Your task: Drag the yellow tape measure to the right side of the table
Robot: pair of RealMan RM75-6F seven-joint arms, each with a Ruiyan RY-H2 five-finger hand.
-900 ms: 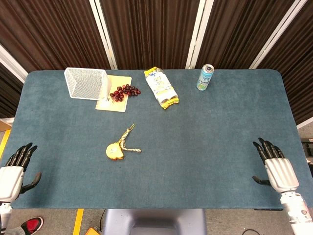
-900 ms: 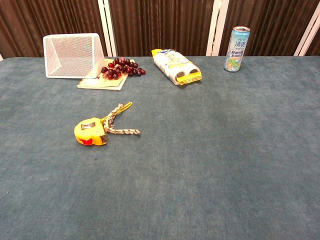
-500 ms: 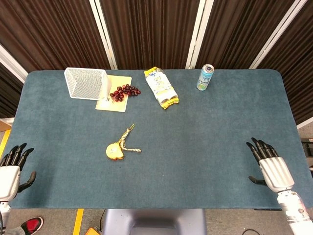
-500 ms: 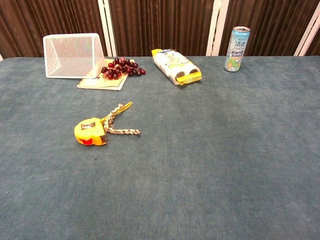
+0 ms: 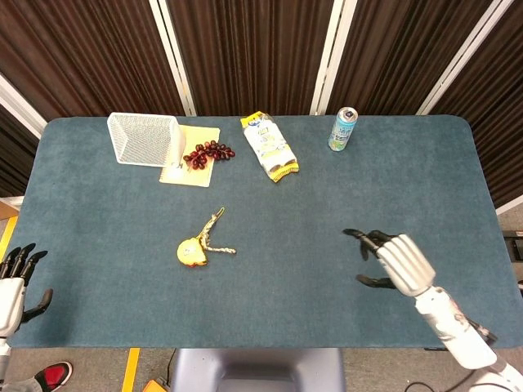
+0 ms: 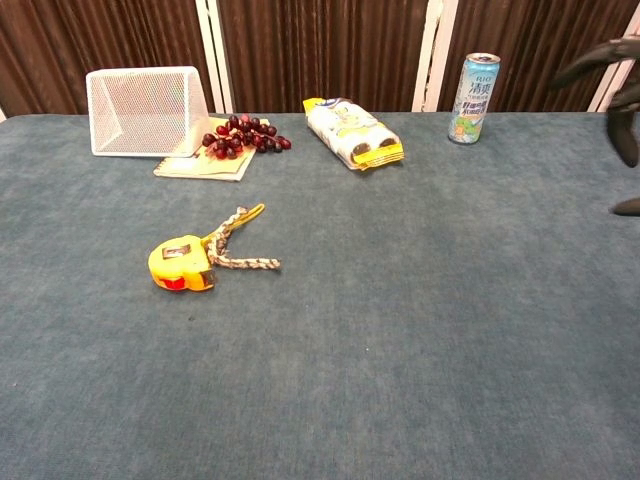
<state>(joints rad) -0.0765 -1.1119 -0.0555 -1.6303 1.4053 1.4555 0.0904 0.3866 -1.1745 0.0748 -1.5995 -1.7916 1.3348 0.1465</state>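
The yellow tape measure (image 5: 192,251) lies left of the table's middle, its braided cord (image 5: 214,233) trailing up and to the right; the chest view shows it too (image 6: 181,263). My right hand (image 5: 392,260) hovers over the table's right half, fingers spread and pointing left, holding nothing, well right of the tape measure. Only its dark fingertips (image 6: 612,60) enter the chest view at the right edge. My left hand (image 5: 15,282) stays off the table's lower left corner, fingers apart, empty.
A white wire basket (image 5: 144,139) lies at the back left beside a notepad (image 5: 192,159) with grapes (image 5: 209,153). A yellow-white snack bag (image 5: 270,146) and a drink can (image 5: 343,129) stand along the back edge.
My right hand has swung from the table's right edge leftward over the table. My left hand has drifted down and left, further off the table. The tape measure has not moved.
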